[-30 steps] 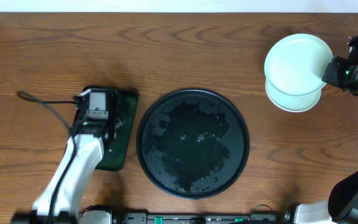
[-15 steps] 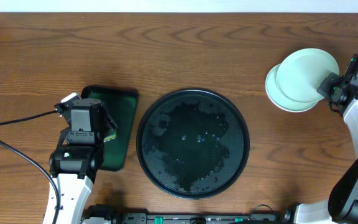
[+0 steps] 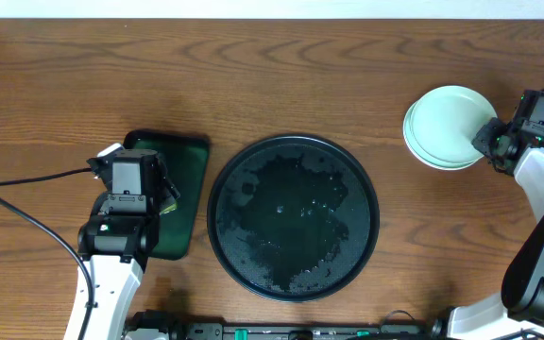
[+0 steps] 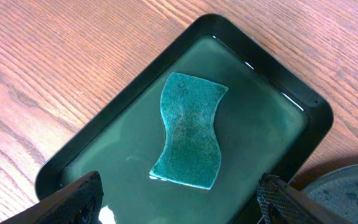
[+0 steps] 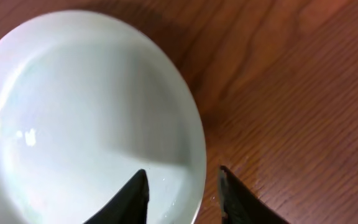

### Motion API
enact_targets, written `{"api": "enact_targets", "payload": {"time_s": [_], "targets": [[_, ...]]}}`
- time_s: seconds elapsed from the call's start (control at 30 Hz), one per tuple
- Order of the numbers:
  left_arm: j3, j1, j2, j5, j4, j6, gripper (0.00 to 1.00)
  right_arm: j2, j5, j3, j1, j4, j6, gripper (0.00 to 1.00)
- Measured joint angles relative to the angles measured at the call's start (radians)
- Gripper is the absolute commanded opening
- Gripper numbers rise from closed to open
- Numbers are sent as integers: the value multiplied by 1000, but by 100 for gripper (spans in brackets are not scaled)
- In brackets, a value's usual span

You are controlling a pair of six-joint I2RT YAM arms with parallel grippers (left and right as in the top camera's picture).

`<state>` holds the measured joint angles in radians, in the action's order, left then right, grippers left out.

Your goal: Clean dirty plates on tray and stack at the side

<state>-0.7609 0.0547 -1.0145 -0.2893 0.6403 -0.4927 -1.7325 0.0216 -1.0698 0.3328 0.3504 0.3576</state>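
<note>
The pale mint-white plates sit stacked on the wooden table at the far right, apart from the round black tray, which holds no plates and looks wet. In the right wrist view the top plate fills the left side. My right gripper is open, its fingers either side of that plate's right rim, one inside and one outside. My left gripper is open and empty above the dark green rectangular tray.
A teal sponge lies in shallow water in the green tray, left of the black tray, whose rim shows in the left wrist view. A black cable trails across the table left of the left arm.
My right gripper brought the top plate down and left onto the stack and its fingers have parted. My left arm stayed over the green tray.
</note>
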Motion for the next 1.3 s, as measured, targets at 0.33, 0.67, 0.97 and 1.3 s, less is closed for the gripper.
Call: {"api": "enact_targets", "payload": {"time_s": [0.33,0.67,0.97,1.3], "targets": [[0,0,0,0,0,0,81,351,-60,4,-19,231,3,53],[0,0,-6,0,8,0,81,695,-130,3,-245,621,-2,66],[0,0,-6,0,8,0,81,817,-278,3,-468,841,-2,99],[0,0,-6,0,8,0,81,817,-315,3,-483,898,-2,99]]}}
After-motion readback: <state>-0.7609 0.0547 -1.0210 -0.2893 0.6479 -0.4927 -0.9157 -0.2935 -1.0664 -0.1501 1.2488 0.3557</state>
